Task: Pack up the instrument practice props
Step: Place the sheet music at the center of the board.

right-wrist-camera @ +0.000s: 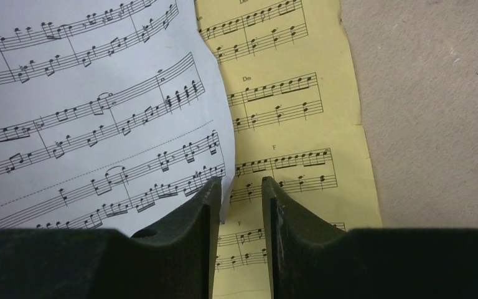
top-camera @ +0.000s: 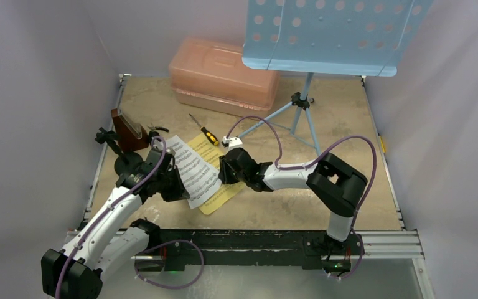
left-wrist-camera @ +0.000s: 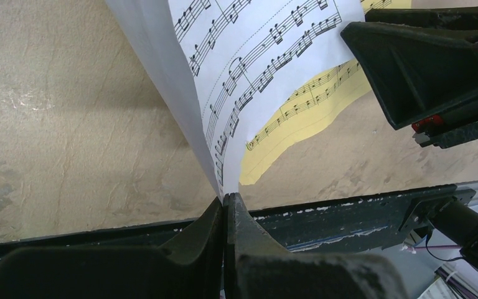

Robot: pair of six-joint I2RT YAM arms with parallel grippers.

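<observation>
My left gripper (top-camera: 167,179) (left-wrist-camera: 224,198) is shut on the edge of the white sheet-music page (top-camera: 188,167) (left-wrist-camera: 267,56), which curls up from the table. The yellow page (top-camera: 216,194) (left-wrist-camera: 305,106) lies flat beneath it. My right gripper (top-camera: 226,169) (right-wrist-camera: 241,184) is open with a narrow gap, low over the yellow page (right-wrist-camera: 286,106), with the white page's edge (right-wrist-camera: 99,118) beside its left finger. The brown metronome (top-camera: 126,129) stands at the far left. A black pipe (top-camera: 113,149) lies by it. The light-blue music stand (top-camera: 333,34) stands at the back right.
A translucent pink case (top-camera: 221,75) stands shut at the back. A yellow-handled screwdriver (top-camera: 204,132) lies behind the pages. The stand's tripod legs (top-camera: 299,115) spread behind my right arm. The black front rail (left-wrist-camera: 348,215) runs just below the pages.
</observation>
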